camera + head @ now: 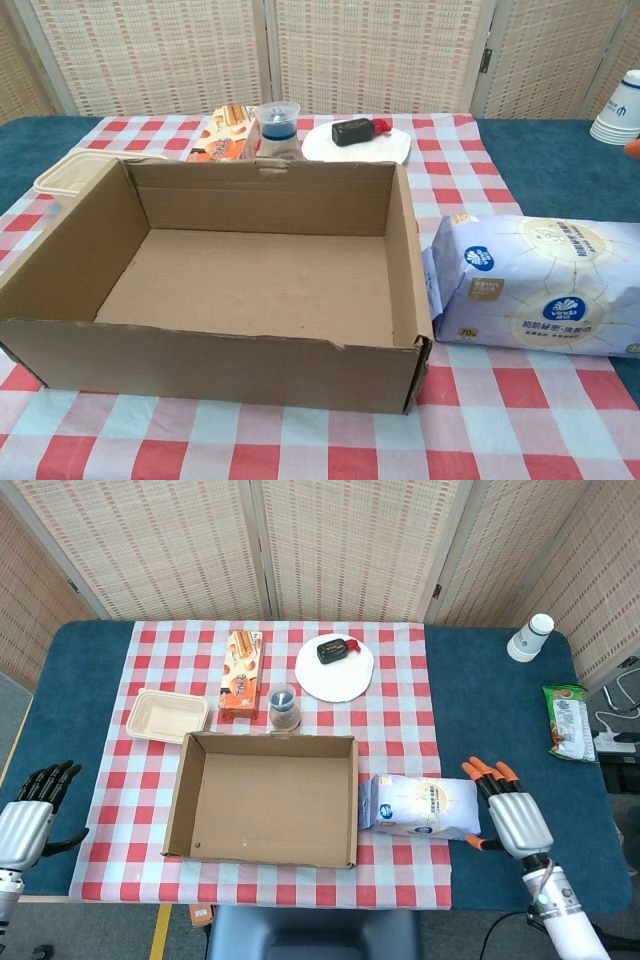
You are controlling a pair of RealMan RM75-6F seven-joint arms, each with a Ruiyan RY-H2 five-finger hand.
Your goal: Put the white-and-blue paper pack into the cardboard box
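The white-and-blue paper pack [420, 807] [545, 284] lies flat on the checked cloth, just right of the open, empty cardboard box [263, 798] [70, 270]. My right hand [512, 815], with orange fingertips spread, hovers beside the pack's right end and holds nothing; whether it touches the pack is unclear. In the chest view only an orange fingertip [633, 148] shows at the right edge. My left hand [28, 818] hangs open off the table's front left corner, far from the box.
Behind the box stand a small lidded cup [284, 708], an orange snack box [241, 673], a beige food tray [167, 716] and a white plate [334, 674] bearing a dark object. A stack of paper cups [529, 637] and a green snack bag [567, 721] sit far right.
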